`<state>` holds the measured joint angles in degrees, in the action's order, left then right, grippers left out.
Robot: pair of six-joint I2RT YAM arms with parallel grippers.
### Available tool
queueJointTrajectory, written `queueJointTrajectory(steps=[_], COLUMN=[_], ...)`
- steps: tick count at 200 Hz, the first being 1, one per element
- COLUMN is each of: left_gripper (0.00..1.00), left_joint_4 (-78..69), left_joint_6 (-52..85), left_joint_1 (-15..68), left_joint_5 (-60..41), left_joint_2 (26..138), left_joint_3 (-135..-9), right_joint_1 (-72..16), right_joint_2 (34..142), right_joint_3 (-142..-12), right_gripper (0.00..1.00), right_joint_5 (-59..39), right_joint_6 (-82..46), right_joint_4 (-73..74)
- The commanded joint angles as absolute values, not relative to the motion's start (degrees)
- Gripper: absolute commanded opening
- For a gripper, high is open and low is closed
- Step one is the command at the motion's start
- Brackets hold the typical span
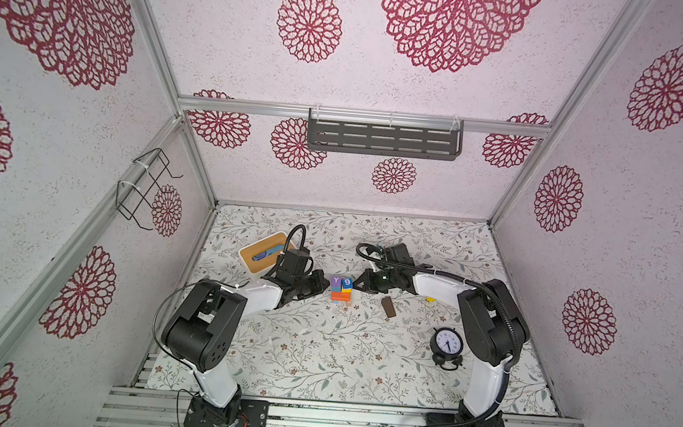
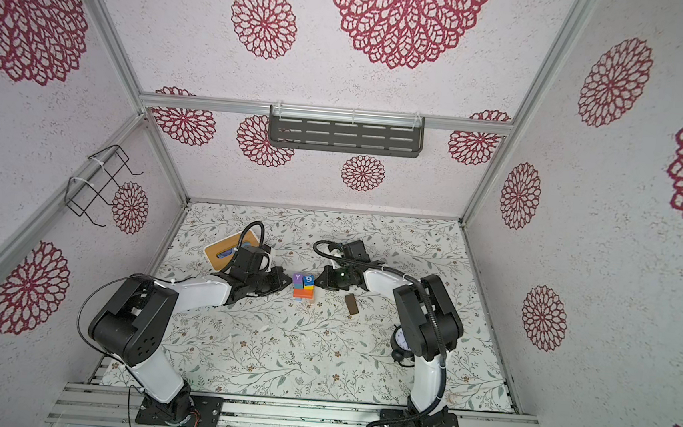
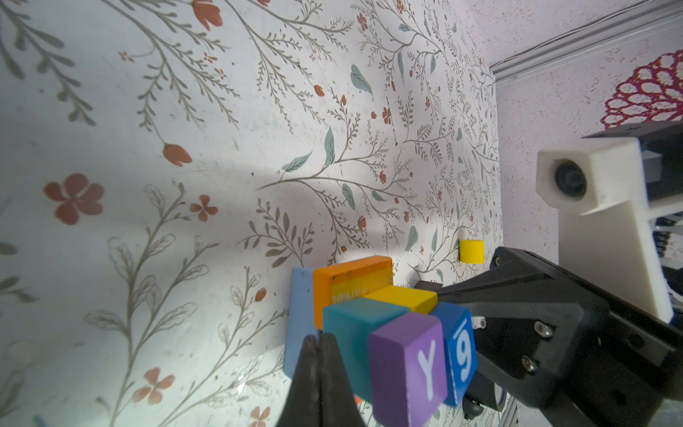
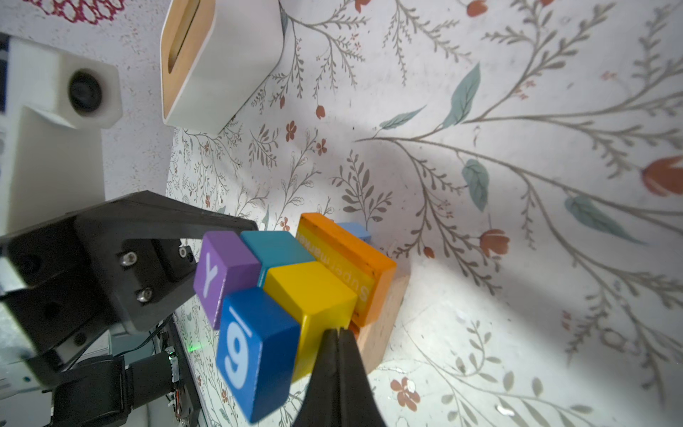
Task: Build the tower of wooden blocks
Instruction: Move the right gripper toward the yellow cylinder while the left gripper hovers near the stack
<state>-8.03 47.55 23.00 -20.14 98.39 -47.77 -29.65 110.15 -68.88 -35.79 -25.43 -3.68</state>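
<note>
The tower (image 1: pixel 341 290) (image 2: pixel 303 287) stands mid-table: tan (image 4: pixel 384 318) and light blue (image 3: pixel 301 314) at the base, an orange bar (image 3: pixel 351 281) above, then teal (image 3: pixel 354 329) and yellow blocks (image 4: pixel 310 292). A purple "Y" cube (image 3: pixel 406 366) and a blue "9" cube (image 4: pixel 255 344) sit on top. My left gripper (image 1: pixel 327 283) (image 3: pixel 318 338) is shut and empty, its tip against the teal block. My right gripper (image 1: pixel 355 284) (image 4: pixel 338 331) is shut and empty, its tip against the yellow block. A dark brown bar (image 1: pixel 388 307) and a yellow cylinder (image 3: pixel 471 251) lie loose to the right.
A white box with a wooden lid (image 1: pixel 263 254) (image 4: pixel 218 63) sits behind the left arm. A black alarm clock (image 1: pixel 447 344) stands front right beside the right arm. A dark shelf (image 1: pixel 383 138) hangs on the back wall and a wire rack (image 1: pixel 146 186) on the left wall.
</note>
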Motion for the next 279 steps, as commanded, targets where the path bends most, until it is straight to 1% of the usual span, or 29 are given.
queueJointTrajectory(steps=[1,76,106,130,167,191,204,230,256,279], left_gripper=[0.0,0.0,0.0,0.0,0.0,0.0,0.07,0.26,0.52,0.66], left_joint_4=[-9.7,-9.2,-8.0,-5.9,-0.7,6.4,10.0,13.4,14.2,14.6], left_joint_6=[48.1,48.3,48.1,47.3,45.5,42.7,41.2,40.0,40.3,40.1], left_joint_1=[23.5,24.1,24.1,24.0,23.8,23.6,23.4,23.3,23.3,23.4], left_joint_5=[-20.4,-19.9,-18.8,-17.0,-13.8,-9.0,-6.9,-4.3,-3.6,-3.1], left_joint_2=[99.1,98.8,97.7,95.9,92.0,88.6,86.6,82.3,78.5,76.0], left_joint_3=[-48.3,-48.5,-48.2,-48.2,-49.0,-50.5,-51.2,-50.4,-48.3,-46.4], right_joint_1=[-30.0,-30.0,-29.9,-29.8,-28.6,-27.9,-27.2,-25.6,-23.5,-21.0], right_joint_2=[110.1,109.6,108.4,106.2,101.9,98.9,97.3,95.1,94.0,93.1], right_joint_3=[-70.5,-71.0,-72.1,-72.7,-72.5,-72.0,-71.7,-70.8,-70.3,-69.6], right_gripper=[0.0,0.0,0.0,0.02,0.09,0.22,0.28,0.39,0.44,0.49], right_joint_5=[-36.3,-34.5,-29.5,-24.4,-18.1,-13.4,-10.9,-6.0,-0.2,1.7], right_joint_6=[-24.4,-23.8,-22.3,-20.8,-19.0,-17.9,-17.5,-17.1,-16.4,-16.1], right_joint_4=[-4.1,-6.0,-10.4,-14.8,-20.3,-23.5,-25.3,-28.2,-31.0,-32.0])
